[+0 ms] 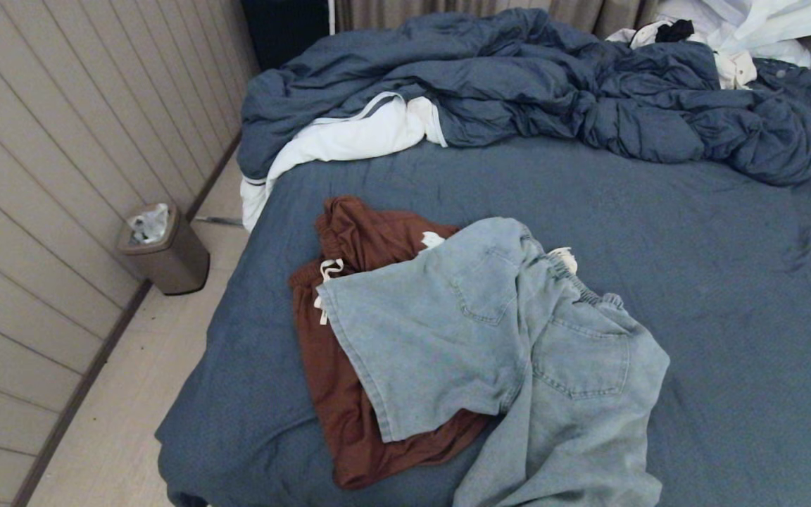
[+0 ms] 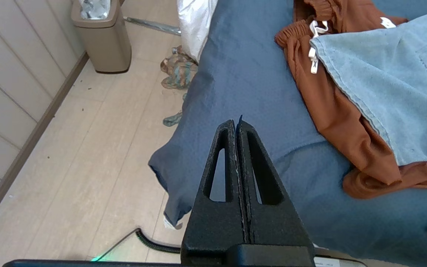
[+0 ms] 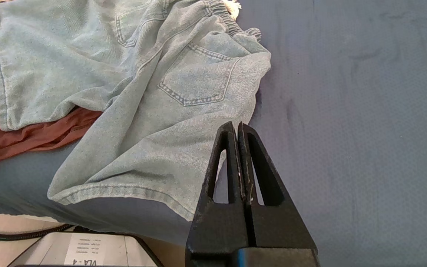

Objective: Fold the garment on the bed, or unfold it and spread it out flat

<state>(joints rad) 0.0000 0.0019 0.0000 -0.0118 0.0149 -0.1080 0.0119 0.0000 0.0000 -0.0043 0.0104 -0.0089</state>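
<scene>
Light blue denim shorts lie rumpled near the front edge of the bed, back pockets up, partly covering a rust-brown garment with a white drawstring. Neither arm shows in the head view. In the left wrist view my left gripper is shut and empty, hanging above the bed's front left corner, apart from the brown garment and the denim shorts. In the right wrist view my right gripper is shut and empty, above the sheet just beside the denim shorts.
A crumpled blue duvet with white lining fills the far side of the bed, with white clothes behind it. A tan waste bin stands on the floor by the panelled wall at the left. A patterned cloth lies on the floor.
</scene>
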